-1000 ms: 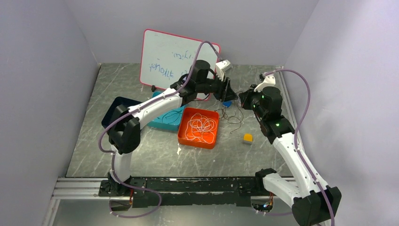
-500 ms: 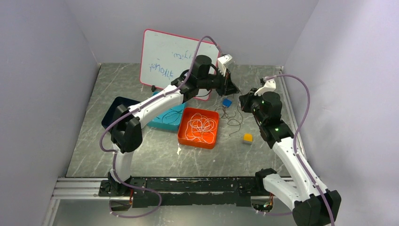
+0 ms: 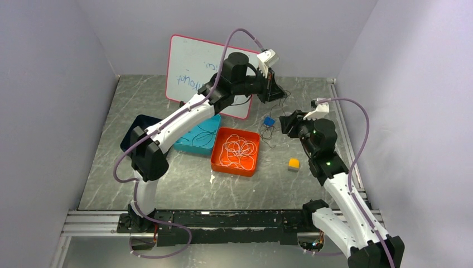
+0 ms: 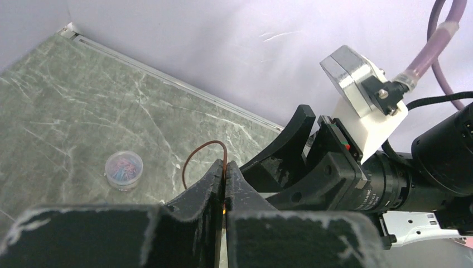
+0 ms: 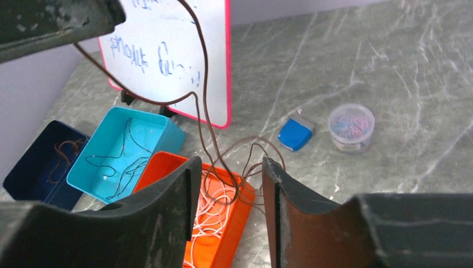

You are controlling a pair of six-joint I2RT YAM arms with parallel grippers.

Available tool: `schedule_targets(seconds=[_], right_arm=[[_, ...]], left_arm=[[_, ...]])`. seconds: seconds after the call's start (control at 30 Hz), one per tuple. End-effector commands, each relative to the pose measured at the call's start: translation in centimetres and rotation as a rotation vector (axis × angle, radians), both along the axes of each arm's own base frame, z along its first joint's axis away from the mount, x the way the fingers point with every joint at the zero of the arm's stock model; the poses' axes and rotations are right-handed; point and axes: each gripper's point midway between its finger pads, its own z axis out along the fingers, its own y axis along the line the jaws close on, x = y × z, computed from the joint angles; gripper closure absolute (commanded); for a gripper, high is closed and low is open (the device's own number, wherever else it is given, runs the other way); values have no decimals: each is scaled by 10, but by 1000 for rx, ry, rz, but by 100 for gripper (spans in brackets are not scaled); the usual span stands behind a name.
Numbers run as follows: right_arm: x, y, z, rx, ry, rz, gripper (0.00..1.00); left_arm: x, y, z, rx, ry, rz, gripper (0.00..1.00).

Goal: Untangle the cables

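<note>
The cables (image 3: 240, 148) lie mostly in trays on the bench (image 3: 167, 184): white loops in the orange tray (image 3: 231, 170), dark ones in the teal tray (image 3: 192, 149). One brown cable (image 5: 204, 84) hangs from the left pincer (image 4: 224, 187), which is clenched on it up near the whiteboard (image 3: 192, 67). The right pincer (image 5: 230, 167) is released, jaws apart, and in its own view the strand shows between them.

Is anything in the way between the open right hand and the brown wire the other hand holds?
Nothing visible. The brown wire hangs free from the shut left hand, straight in front of the open right hand.
</note>
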Motion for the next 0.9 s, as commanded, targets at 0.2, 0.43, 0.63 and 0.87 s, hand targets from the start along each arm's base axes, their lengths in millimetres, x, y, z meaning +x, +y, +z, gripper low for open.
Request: schedule_targets(seconds=[0.2, 0.43, 0.63, 0.87], right_arm=[[-3, 11, 49, -35, -246, 97, 31], [14, 25, 62, -65, -282, 160, 30], [27, 26, 41, -17, -268, 131, 39], [35, 31, 4, 45, -220, 126, 65]], left_arm=[[-8, 7, 35, -32, 5, 10, 93], [-35, 7, 54, -99, 70, -65, 93], [-68, 3, 93, -175, 55, -144, 93], [-86, 18, 147, -264, 30, -173, 93]])
